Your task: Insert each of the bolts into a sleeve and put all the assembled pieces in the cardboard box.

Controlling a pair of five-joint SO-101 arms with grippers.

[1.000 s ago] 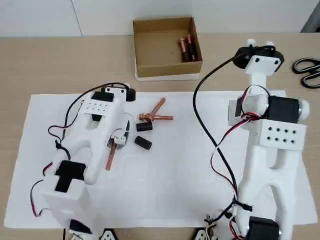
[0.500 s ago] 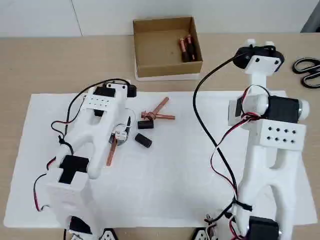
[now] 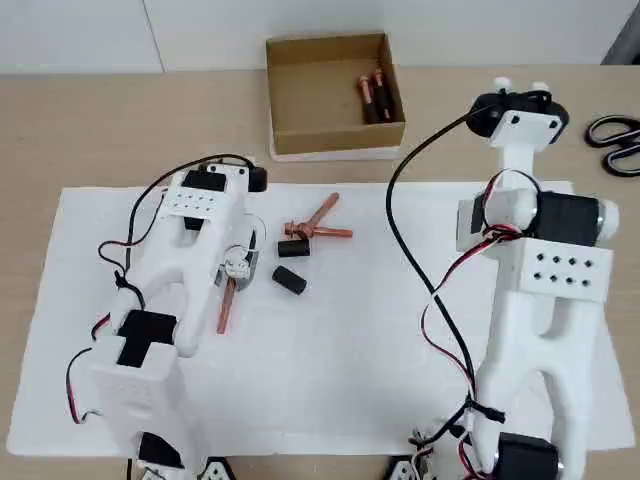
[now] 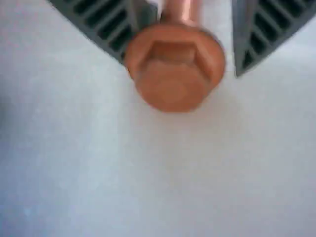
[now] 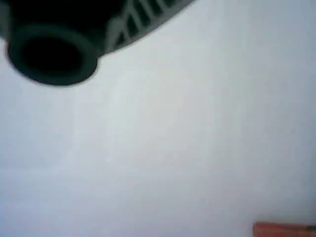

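Note:
My left gripper is shut on a copper bolt, which hangs tilted over the white mat left of centre. The left wrist view shows the bolt's hex head end-on between the ribbed fingers. My right gripper holds a black sleeve, its open end showing beside one ribbed finger. Two loose bolts lie crossed mid-mat, with two black sleeves beside them. The cardboard box at the back holds two assembled pieces.
The right arm stands over the mat's right side, its black cable looping toward the centre. Scissors lie at the far right on the wooden table. A copper bolt tip shows at the right wrist view's edge.
My left arm has shifted slightly toward the far side with the bolt held. The right arm has not moved.

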